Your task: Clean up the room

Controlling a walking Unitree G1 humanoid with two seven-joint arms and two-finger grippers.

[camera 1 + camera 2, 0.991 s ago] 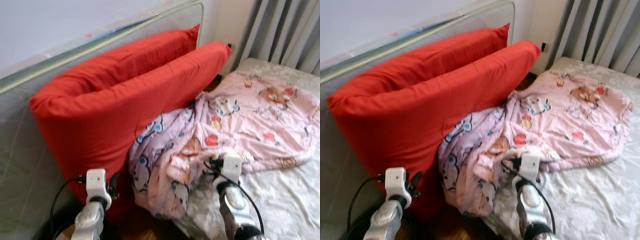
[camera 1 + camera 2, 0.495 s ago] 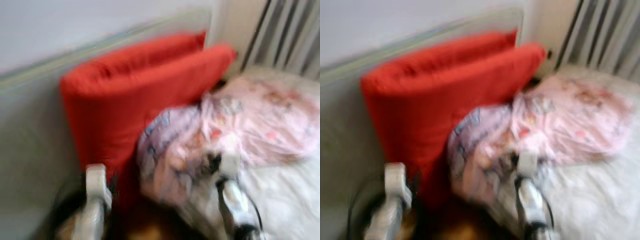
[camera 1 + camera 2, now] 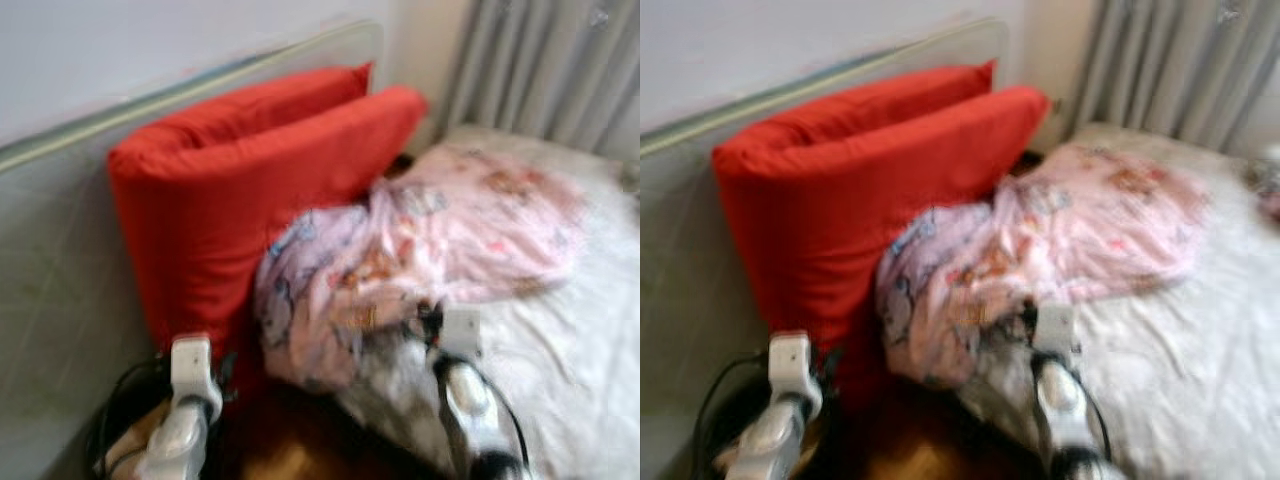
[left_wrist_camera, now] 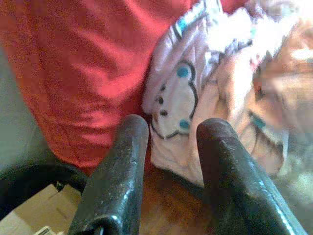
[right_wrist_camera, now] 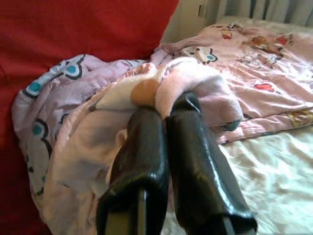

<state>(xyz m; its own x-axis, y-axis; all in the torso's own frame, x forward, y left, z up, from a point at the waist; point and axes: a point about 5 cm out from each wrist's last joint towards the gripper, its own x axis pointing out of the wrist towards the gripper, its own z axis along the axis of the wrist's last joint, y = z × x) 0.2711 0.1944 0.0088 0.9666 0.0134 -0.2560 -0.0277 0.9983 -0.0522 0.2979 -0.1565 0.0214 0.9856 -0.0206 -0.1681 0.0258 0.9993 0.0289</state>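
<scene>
Leaning at the frame's left, one folded red cushion stands against a glass headboard [image 3: 60,250]. The left hand [image 4: 168,132], fingers apart and empty, hovers low beside it. Centre, the right hand [image 5: 166,105] is clamped on a crumpled pink blanket [image 3: 440,230], not yet straightened. Right, the bed [image 3: 580,350] and grey curtains [image 3: 550,70].

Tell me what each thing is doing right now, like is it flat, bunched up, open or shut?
Blanket: bunched up at one end, pinched there, spread flat farther along the bed.
Red cushion: folded double, standing on edge, leaning against the headboard.
Curtain: drawn, hanging in folds.
Bed sheet: wrinkled.
Right gripper: shut on a fold of the blanket.
Left gripper: open, holding nothing.
</scene>
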